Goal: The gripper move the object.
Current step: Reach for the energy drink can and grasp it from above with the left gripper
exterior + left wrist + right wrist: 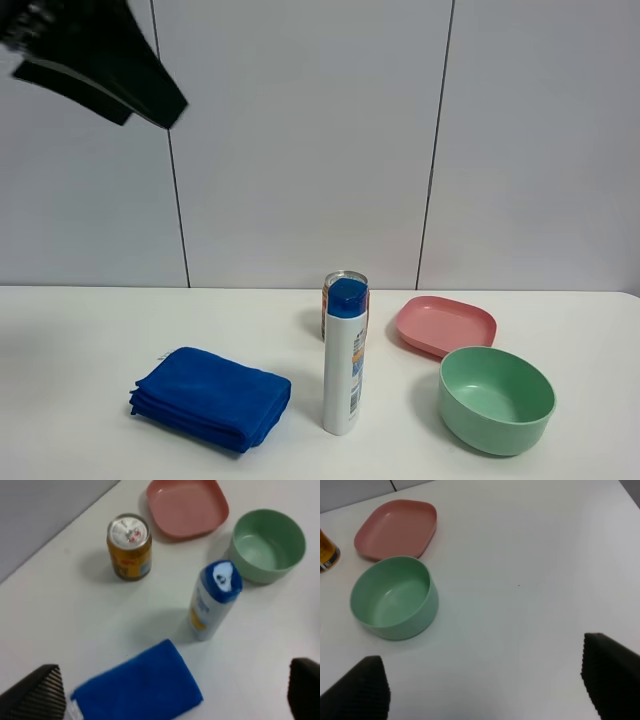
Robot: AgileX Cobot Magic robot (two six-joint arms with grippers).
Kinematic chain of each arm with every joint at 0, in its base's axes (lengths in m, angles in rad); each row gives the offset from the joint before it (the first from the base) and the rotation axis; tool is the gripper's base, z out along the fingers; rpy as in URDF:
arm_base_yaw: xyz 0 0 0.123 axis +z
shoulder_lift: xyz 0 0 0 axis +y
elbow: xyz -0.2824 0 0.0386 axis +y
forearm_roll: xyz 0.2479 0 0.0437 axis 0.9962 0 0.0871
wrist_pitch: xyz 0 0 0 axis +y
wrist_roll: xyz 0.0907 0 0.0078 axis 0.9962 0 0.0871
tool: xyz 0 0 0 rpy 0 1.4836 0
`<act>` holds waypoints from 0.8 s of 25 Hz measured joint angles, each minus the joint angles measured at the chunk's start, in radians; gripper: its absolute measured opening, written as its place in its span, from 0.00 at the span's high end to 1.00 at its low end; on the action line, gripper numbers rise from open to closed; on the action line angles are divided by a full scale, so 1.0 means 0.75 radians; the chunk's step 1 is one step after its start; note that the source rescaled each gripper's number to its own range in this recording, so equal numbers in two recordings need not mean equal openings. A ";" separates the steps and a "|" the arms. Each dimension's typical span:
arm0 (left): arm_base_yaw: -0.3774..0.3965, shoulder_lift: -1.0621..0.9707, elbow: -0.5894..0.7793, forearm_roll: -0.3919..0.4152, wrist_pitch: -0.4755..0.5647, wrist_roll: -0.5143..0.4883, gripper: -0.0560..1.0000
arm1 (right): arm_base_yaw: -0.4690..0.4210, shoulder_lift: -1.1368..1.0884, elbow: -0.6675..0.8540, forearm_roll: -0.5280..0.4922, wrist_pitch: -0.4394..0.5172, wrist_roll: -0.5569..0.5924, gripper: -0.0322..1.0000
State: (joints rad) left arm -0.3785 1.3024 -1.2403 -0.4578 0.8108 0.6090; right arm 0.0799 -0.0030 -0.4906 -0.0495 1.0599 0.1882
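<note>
Your left tool (172, 692) hung high above the table (80, 340). Its 2 fingers were spread wide with nothing between them, and the blue cloth (140, 685) lay below. Your right tool (485, 680) was likewise wide and empty, over bare table near the green bowl (395, 597).

The can (129, 547) stood upright on the table, toward the wall, touching nothing. The white bottle (214, 602) with the blue cap stood just in front of it and hid most of it from the high camera. The pink plate (187, 506) lay near the can, apart from it.

Step in hand, as judged: the reach for the can, not yet a grasp.
- You needed to carry the left tool past the cloth and come down on the can's open side, away from the bottle.
- The bottle looked tall and narrow, so easy to tip.
- Set 1 finger on each side of the can's body, below the rim, and square up before closing.

Writing: the can's golden label and the bottle's print, with a barcode low down, were too blurred to read. No brand could be made out.
</note>
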 joint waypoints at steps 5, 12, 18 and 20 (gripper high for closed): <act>-0.146 0.290 -0.228 0.146 -0.076 -0.166 0.06 | 0.000 0.000 0.000 0.000 0.000 0.000 0.00; -0.210 0.658 -0.607 0.191 -0.072 -0.500 0.06 | 0.000 0.000 0.000 0.000 0.000 0.000 0.00; -0.216 0.887 -0.935 0.209 0.039 -0.680 0.06 | 0.000 0.000 0.000 0.000 0.000 0.000 0.00; -0.216 0.964 -1.028 0.222 0.085 -0.729 0.06 | 0.000 0.000 0.000 0.000 0.000 0.000 0.00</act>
State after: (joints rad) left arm -0.5406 2.0252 -2.0115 -0.2912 0.8744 0.0625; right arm 0.0799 -0.0030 -0.4906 -0.0495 1.0599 0.1882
